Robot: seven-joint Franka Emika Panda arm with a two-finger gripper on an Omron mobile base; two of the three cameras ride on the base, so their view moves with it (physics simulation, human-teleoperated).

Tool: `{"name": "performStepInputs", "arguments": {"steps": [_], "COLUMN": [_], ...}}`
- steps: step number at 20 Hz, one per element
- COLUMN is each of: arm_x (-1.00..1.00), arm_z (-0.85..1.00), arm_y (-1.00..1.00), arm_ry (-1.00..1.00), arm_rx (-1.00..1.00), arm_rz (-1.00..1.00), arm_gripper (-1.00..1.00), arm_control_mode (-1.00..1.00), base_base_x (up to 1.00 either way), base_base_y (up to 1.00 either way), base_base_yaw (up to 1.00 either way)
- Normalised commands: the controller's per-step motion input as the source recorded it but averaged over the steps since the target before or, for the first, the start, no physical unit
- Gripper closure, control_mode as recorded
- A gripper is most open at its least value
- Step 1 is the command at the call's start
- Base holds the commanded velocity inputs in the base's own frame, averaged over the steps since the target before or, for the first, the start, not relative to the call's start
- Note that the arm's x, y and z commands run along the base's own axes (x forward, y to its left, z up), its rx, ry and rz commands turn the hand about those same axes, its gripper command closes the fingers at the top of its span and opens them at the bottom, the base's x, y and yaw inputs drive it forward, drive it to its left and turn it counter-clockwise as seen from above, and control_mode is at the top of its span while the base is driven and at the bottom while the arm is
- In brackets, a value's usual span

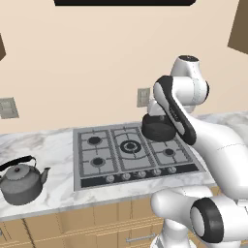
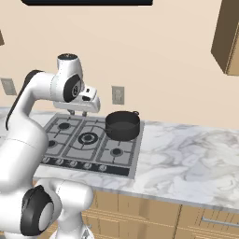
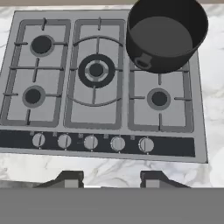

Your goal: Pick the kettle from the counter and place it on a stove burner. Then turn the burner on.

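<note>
Hovering our gripper [image 3: 111, 177] with fingers parted and empty above the cooktop [image 1: 92, 178], kettle [image 1: 20, 184] well left of it on the counter [image 1: 58, 145], black pot [image 3: 166, 33] on its rear right burner.

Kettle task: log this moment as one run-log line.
phase: pre-grasp | tool: open, empty, above cooktop front | kettle: upright on counter, left of cooktop | black pot: on back-right burner
</note>
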Motion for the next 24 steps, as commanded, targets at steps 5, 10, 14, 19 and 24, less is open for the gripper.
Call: {"name": "performStepInputs", "arguments": {"steps": [5, 10, 14, 19, 24], "arm_x": [0.0, 0.0, 0.0, 0.0, 0.0], "arm_z": [-0.06, -0.11, -0.11, -0.04, -0.07], "arm_y": [0.21, 0.98, 1.0, 1.0, 1.0], "arm_ry": [0.0, 0.0, 0.0, 0.0, 0.01], "arm_rx": [0.01, 0.07, 0.13, 0.18, 0.13], "arm_rz": [0.03, 0.17, 0.28, 0.28, 0.33], "arm_gripper": [-1.0, -1.0, -1.0, -1.0, -1.0], "arm_control_mode": [-1.0, -1.0, -1.0, -1.0, -1.0], "base_base_x": [0.0, 0.0, 0.0, 0.0, 0.0], "base_base_y": [0.0, 0.0, 0.0, 0.0, 0.0], "base_base_yaw": [0.0, 0.0, 0.0, 0.0, 0.0]}}
